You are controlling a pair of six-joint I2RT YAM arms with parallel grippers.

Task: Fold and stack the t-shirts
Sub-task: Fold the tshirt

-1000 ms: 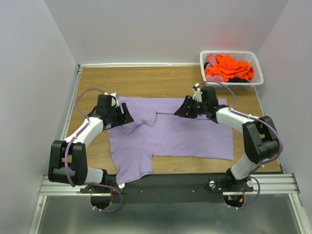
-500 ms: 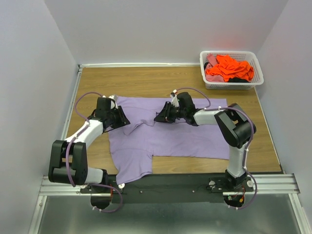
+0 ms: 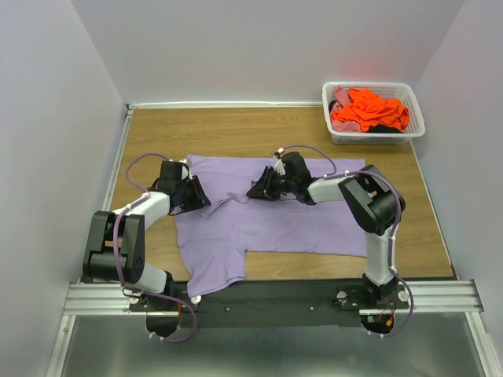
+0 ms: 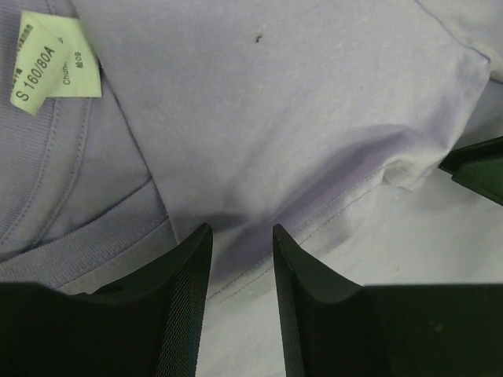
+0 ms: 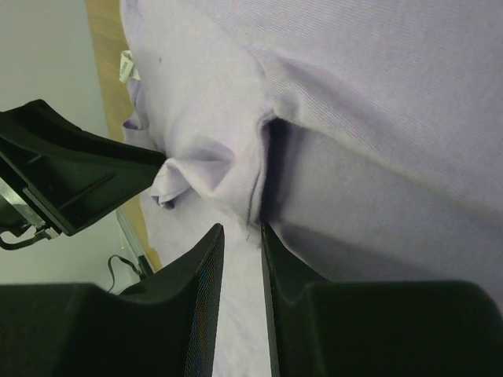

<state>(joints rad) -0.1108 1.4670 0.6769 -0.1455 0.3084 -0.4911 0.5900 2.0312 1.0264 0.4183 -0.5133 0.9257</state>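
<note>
A lavender t-shirt (image 3: 291, 216) lies spread on the wooden table, with its left sleeve folded inward. My left gripper (image 3: 191, 194) rests on the shirt beside the collar. In the left wrist view its jaws (image 4: 240, 236) are closed in on the sleeve's stitched hem, and the white neck label (image 4: 55, 63) shows at the upper left. My right gripper (image 3: 253, 191) sits at the tip of the folded sleeve, and its jaws (image 5: 242, 232) are still part open around a raised fold of lavender cloth. More t-shirts, orange (image 3: 369, 110) and pink (image 3: 340, 96), lie bundled in the basket.
A white lattice basket (image 3: 416, 118) stands at the back right corner of the table. Bare wood (image 3: 236, 129) runs behind the shirt. White walls enclose the table on three sides. The two grippers are close, and the left one (image 5: 71, 173) shows in the right wrist view.
My right arm has swung left from the shirt's upper right area to the folded sleeve. Both grippers have narrowed onto the cloth. The left gripper has shifted only slightly.
</note>
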